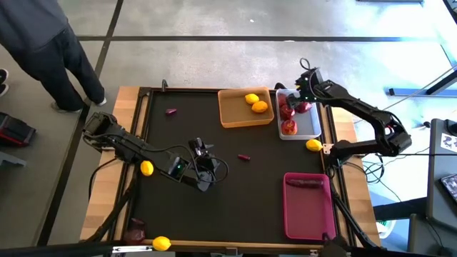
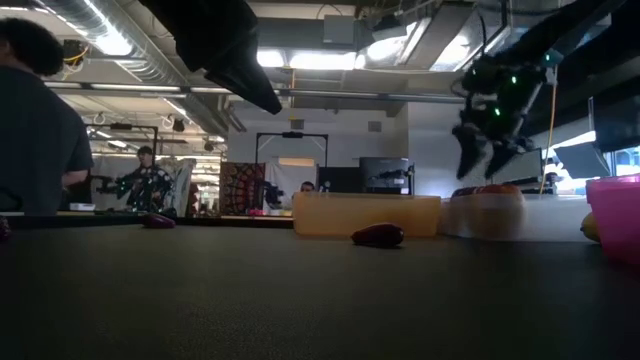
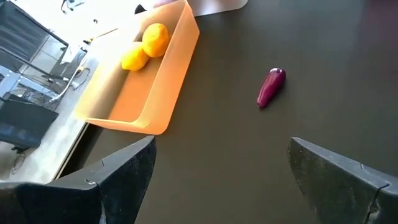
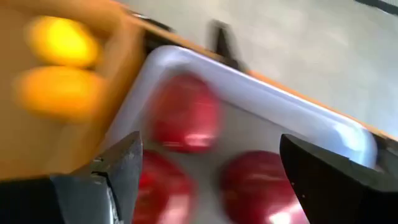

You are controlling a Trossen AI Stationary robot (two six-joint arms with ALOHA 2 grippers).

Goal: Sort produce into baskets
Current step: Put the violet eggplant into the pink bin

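Three baskets sit on the table: one orange basket point(image 1: 230, 116), one white basket point(image 1: 312, 125) and one magenta basket point(image 1: 307, 214).

Five yellow or orange citrus fruits are visible. Two lie in the orange basket, a lemon point(image 1: 251, 98) and an orange-tinted one point(image 1: 260, 107). Three more lemons lie loose: one beside the white basket point(image 1: 313, 145), one near the left arm point(image 1: 146, 168), one at the front edge point(image 1: 161, 243).

Four red apples point(image 1: 289, 127) sit in the white basket.

Four dark purple pieces can be counted: one in the magenta basket point(image 1: 305, 183), one mid-table point(image 1: 244, 157), one at the back left point(image 1: 171, 111), one at the front left corner.

Two robot arms work at the table.
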